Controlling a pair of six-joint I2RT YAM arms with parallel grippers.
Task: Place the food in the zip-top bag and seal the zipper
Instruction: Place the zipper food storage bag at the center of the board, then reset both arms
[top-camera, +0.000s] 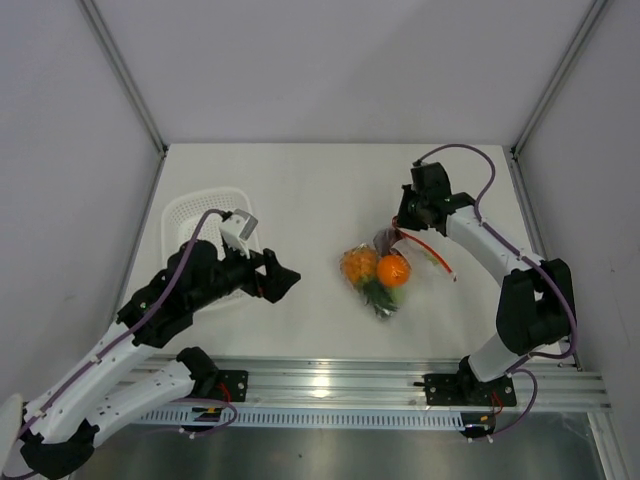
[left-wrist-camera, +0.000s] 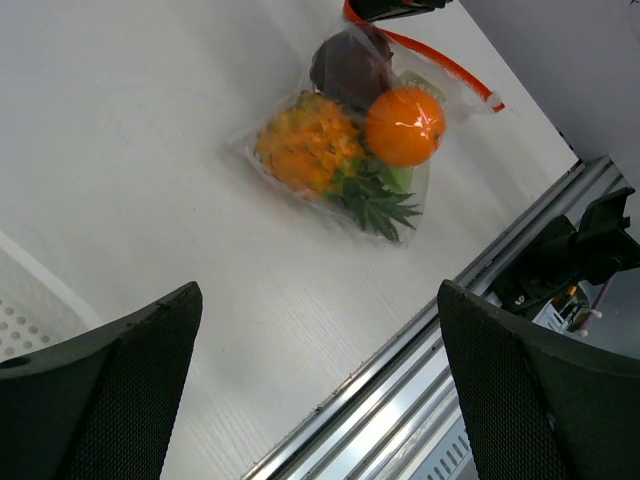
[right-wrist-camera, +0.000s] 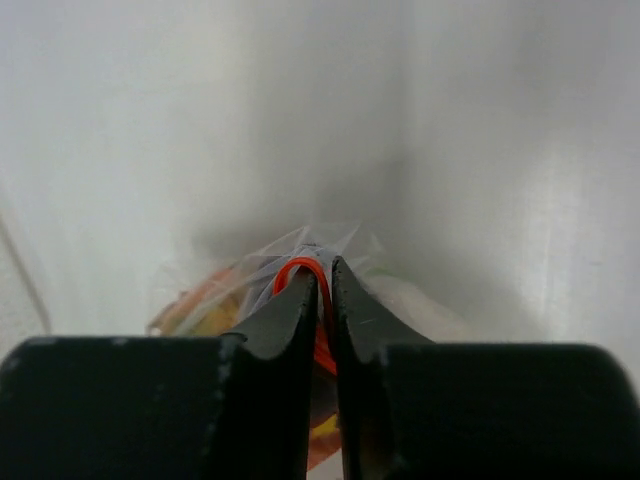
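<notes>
The clear zip-top bag (top-camera: 383, 272) lies at the table's centre-right. The food is inside it: an orange pineapple (top-camera: 357, 264), a round orange fruit (top-camera: 392, 269) and a dark red-purple piece (top-camera: 385, 238). The left wrist view shows the same bag (left-wrist-camera: 270, 125), pineapple (left-wrist-camera: 305, 140), orange fruit (left-wrist-camera: 403, 125) and dark piece (left-wrist-camera: 350, 65). The red-orange zipper (top-camera: 430, 250) runs along the bag's far-right edge. My right gripper (top-camera: 401, 226) is shut on the zipper (right-wrist-camera: 300, 266) at its far end, jaws (right-wrist-camera: 327, 268) pinching the strip. My left gripper (top-camera: 287, 283) hangs open and empty (left-wrist-camera: 320, 300), left of the bag.
A white mesh basket (top-camera: 195, 215) stands at the left, partly under my left arm, and its corner shows in the left wrist view (left-wrist-camera: 30, 300). A metal rail (top-camera: 400, 378) runs along the table's near edge. Walls close in the table on three sides.
</notes>
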